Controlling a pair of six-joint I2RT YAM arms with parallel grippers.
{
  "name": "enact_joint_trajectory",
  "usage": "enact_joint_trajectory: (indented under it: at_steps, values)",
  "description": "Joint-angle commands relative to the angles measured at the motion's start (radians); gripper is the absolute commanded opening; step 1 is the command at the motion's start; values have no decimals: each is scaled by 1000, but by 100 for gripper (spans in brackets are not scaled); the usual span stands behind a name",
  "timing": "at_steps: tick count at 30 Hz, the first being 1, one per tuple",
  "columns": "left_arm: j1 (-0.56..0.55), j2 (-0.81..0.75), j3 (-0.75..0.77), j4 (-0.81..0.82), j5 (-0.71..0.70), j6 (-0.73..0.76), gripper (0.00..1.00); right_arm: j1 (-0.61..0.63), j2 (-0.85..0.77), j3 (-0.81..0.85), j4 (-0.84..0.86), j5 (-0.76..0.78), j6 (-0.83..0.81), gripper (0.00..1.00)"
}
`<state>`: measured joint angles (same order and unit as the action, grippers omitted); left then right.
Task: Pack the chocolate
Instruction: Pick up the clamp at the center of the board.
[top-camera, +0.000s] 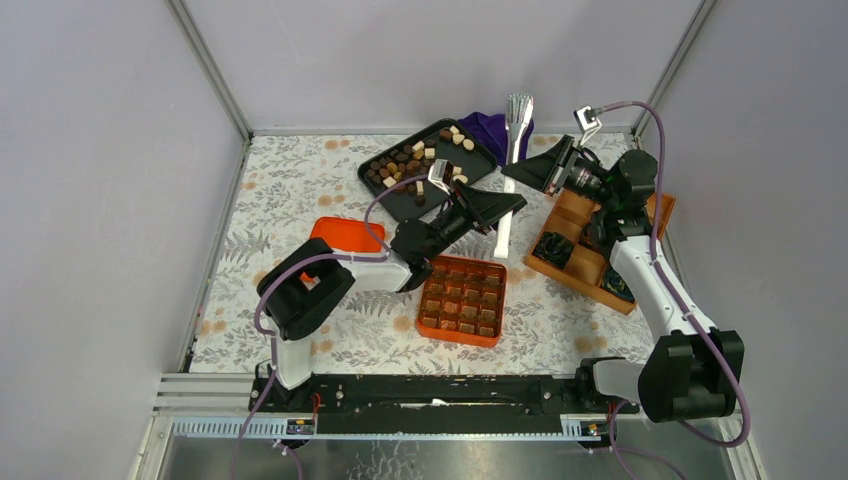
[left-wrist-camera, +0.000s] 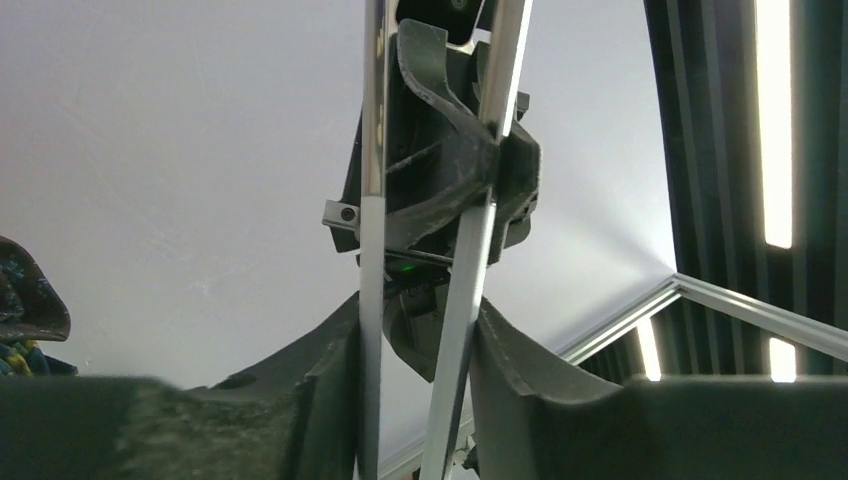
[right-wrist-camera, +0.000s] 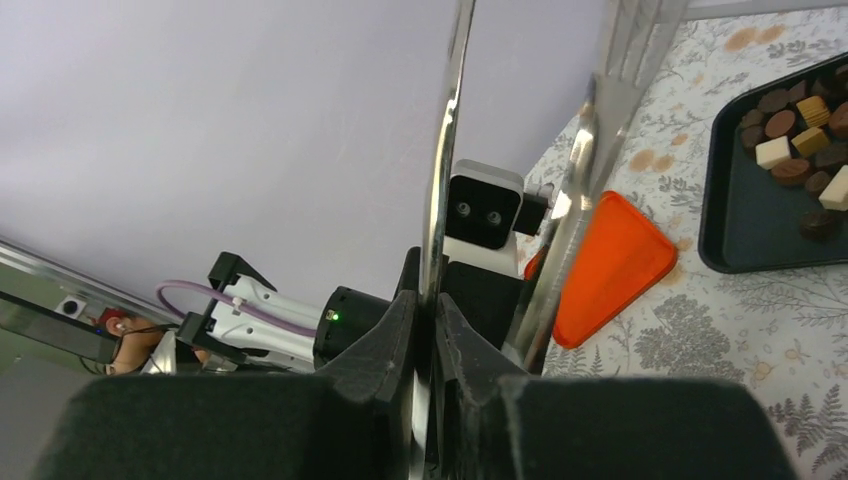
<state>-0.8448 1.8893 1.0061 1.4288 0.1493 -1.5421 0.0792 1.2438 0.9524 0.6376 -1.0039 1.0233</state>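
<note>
My right claw (right-wrist-camera: 432, 300) was pinched nearly shut on a single blade of the tongs (right-wrist-camera: 445, 150), with the second blade running free just outside its finger. That grip steadied the tool without squeezing its tips together. My left claw (left-wrist-camera: 415, 390) straddled both blades nearer the hinge end, about half closed, and its pads looked to be against the outer faces of the metal. I read that as the working grip, since pressing there would close the tongs. The two claws faced each other along the tool, so I judged this to be a handover, with the tongs held off the bench (top-camera: 300, 180) between the arms.

The chocolate (top-camera: 400, 165) lay loose on the black tray (right-wrist-camera: 760, 230) at the far side, as a scatter of dark, mid-brown and cream pieces. No pieces showed in the cells of the orange box (top-camera: 424, 300), which stood at the front middle, between the two arms' bases, where either arm could reach it. The cells looked empty, though I couldn't vouch for every one. The box's orange lid (top-camera: 345, 232) lay beside it, so the cells were open from above. A wooden rack (top-camera: 580, 265) stood under the right arm.

I judged the packing not yet begun, with closing the box not yet done.
</note>
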Motion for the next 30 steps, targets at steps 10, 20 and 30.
enact_joint_trajectory:
  at_steps: [10,20,30]
  values:
    - [21,-37,-32,163,-31,64,32,-50,-24,128,-78,-123,-193,60]
    - [47,-85,-69,174,57,156,33,-73,-41,295,-614,-149,-624,70]
    - [43,-63,13,176,239,163,33,-40,-6,212,-242,-160,-289,99]
